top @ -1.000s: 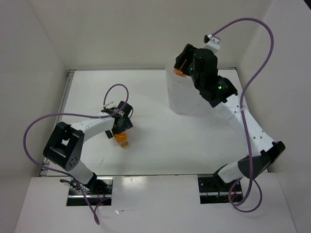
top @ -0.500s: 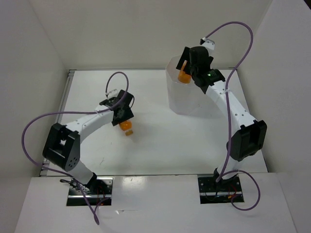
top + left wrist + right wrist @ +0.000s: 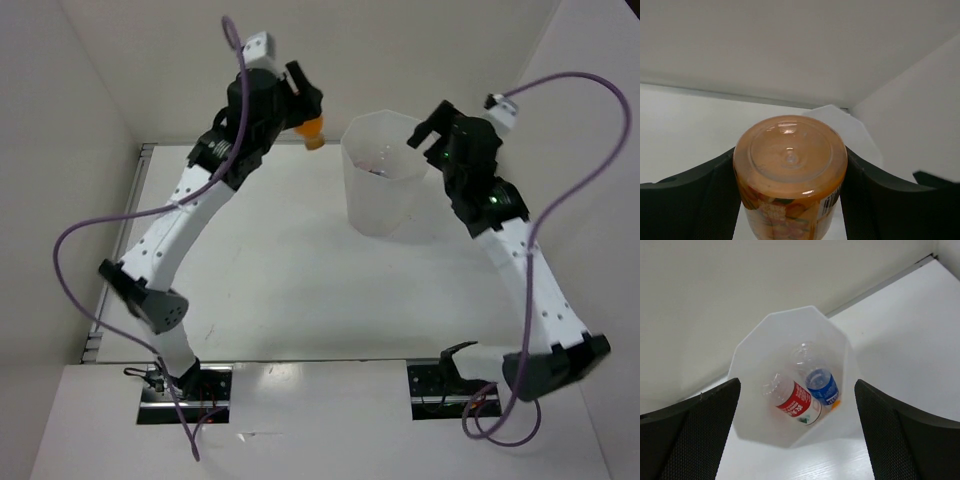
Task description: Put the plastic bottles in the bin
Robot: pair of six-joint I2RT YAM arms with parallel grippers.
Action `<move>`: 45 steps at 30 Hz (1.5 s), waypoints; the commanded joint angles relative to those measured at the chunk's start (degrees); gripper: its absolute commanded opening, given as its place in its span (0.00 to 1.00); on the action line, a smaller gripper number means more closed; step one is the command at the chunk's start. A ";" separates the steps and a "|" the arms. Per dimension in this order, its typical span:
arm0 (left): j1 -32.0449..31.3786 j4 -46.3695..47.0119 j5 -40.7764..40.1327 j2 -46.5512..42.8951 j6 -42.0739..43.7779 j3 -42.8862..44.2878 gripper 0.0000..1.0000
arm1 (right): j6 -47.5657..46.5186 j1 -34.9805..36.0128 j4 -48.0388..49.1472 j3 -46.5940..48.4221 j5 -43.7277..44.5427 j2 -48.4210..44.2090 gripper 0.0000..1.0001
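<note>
My left gripper is raised high at the back, just left of the bin, and is shut on a stubby orange bottle. In the left wrist view the bottle's base faces the camera between both fingers, with the bin's rim behind it. My right gripper hangs open and empty at the bin's right rim. Looking down from the right wrist, the bin holds a clear red-labelled bottle, a clear blue-labelled bottle and a sliver of orange bottle.
White walls close in the table at the back and on both sides, and the bin stands close to the back wall. Purple cables loop off both arms. The arm bases sit at the near edge.
My left gripper shut on the orange bottle on the table and carried it up and back toward the bin. My right gripper opened over the bin, dropped its orange bottle in and drew back right.
</note>
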 commanded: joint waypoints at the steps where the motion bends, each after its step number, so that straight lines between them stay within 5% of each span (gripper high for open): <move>1: -3.32 -3.73 1.95 12.27 9.26 19.88 0.58 | 6.63 -2.26 -1.91 -5.82 -0.63 -10.34 1.00; 4: -5.51 -11.72 1.42 28.77 12.34 42.50 0.59 | 9.26 -2.26 -4.38 -9.25 -0.64 -14.74 1.00; 5: -6.04 -13.50 1.42 38.05 12.36 60.34 0.59 | 9.28 -2.26 -5.09 -10.74 -1.42 -15.70 1.00; 6: -6.57 -13.52 1.42 39.09 13.31 64.00 0.59 | 9.89 -2.26 -5.09 -11.53 -1.95 -17.45 1.00; 9: -7.28 -0.71 4.92 35.33 13.32 47.18 0.61 | 9.89 -2.79 -5.09 -14.35 -3.10 -20.27 1.00; 14: -9.48 1.43 4.14 44.98 14.11 61.13 0.61 | 9.89 -2.79 -5.71 -14.36 -3.18 -21.42 1.00; 18: -9.48 1.96 4.75 44.99 14.11 57.35 0.79 | 9.89 -2.79 -5.71 -16.46 -3.80 -21.43 1.00; 19: -9.48 1.00 4.76 45.69 14.11 59.35 1.00 | 9.37 -2.79 -5.71 -16.99 -3.19 -21.43 1.00; 27: -10.00 -16.63 5.55 36.94 15.95 63.77 1.00 | 9.36 -2.79 -9.12 -16.46 -2.21 -20.82 1.00; 31: -10.53 -34.48 -4.89 29.01 14.48 64.30 1.00 | 9.36 -2.79 -8.61 -19.36 -0.56 -21.51 1.00; 34: -6.43 -50.22 -13.07 24.18 4.12 64.30 1.00 | 9.98 -2.79 -8.08 -21.38 -0.55 -21.52 1.00; 38: -4.03 -43.87 -9.39 7.68 1.63 34.68 1.00 | 11.20 -2.79 -10.89 -21.39 -3.44 -20.37 1.00; 39: -4.03 -39.57 -11.57 -2.89 0.76 13.19 1.00 | 11.82 -2.79 -10.89 -23.30 -3.45 -20.98 1.00; 43: 0.27 -10.95 -3.53 -37.12 -5.91 -36.35 1.00 | 12.96 -2.79 -11.50 -26.13 -1.96 -23.10 1.00; 45: 0.81 -14.70 -3.50 -47.36 -8.46 -42.47 1.00 | 14.37 -2.79 -15.01 -26.13 -0.99 -22.58 1.00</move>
